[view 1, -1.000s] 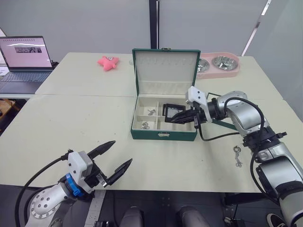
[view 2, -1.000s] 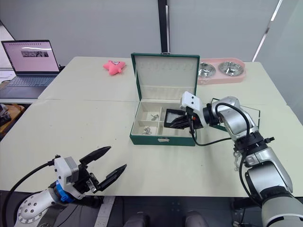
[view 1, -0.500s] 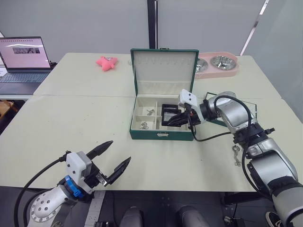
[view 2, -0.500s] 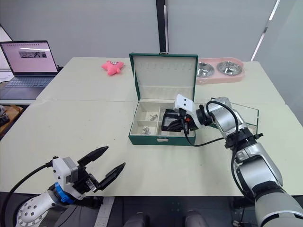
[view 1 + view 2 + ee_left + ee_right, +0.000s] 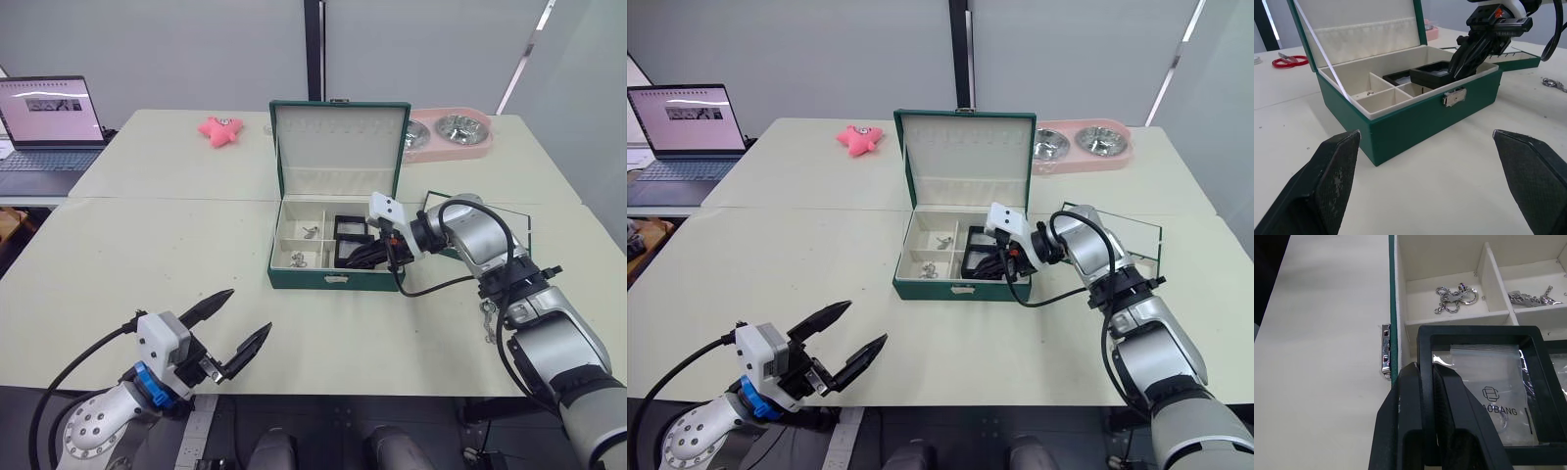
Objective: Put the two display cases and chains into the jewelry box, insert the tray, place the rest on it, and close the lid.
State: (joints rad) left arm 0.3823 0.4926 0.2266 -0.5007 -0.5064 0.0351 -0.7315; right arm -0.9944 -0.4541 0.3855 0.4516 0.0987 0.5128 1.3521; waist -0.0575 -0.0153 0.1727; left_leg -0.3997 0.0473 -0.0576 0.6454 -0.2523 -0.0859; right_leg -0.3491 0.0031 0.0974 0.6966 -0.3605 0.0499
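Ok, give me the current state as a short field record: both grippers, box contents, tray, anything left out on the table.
right gripper: shut on the front display case, holding its frame edge over the box's front right compartment
left gripper: open, near the table's front edge, holding nothing
jewelry box: lid upright
second display case: in the box, behind the held one
chains: in the two left compartments
tray: on the table to the box's right
loose metal piece: on the table near the right arm

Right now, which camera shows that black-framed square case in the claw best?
The right wrist view: the black-framed clear-windowed case shows close, label readable. Both head views show it small; the left wrist view shows it at a low slant.
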